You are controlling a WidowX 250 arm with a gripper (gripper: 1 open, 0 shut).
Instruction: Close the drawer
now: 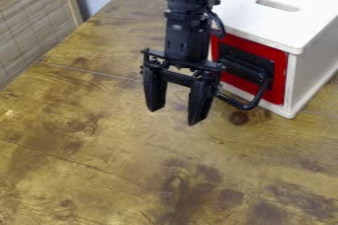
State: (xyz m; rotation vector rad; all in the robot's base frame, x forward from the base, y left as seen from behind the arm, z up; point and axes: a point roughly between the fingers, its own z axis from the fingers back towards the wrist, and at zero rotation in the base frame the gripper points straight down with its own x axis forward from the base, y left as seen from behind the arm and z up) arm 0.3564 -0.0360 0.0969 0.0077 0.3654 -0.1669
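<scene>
The drawer (248,65) is a red front with a black panel and a black loop handle (240,98), set in a white box (297,27) at the right. The red front sits nearly flush with the box face. My gripper (176,110) hangs just left of the drawer front, fingers pointing down, open and empty. Its right finger (199,103) stands close to the handle; I cannot tell if it touches.
The white box has a slot (276,5) in its top. The wooden table (106,160) stretches to the left and front. A slatted wooden panel (30,27) stands at the far left edge.
</scene>
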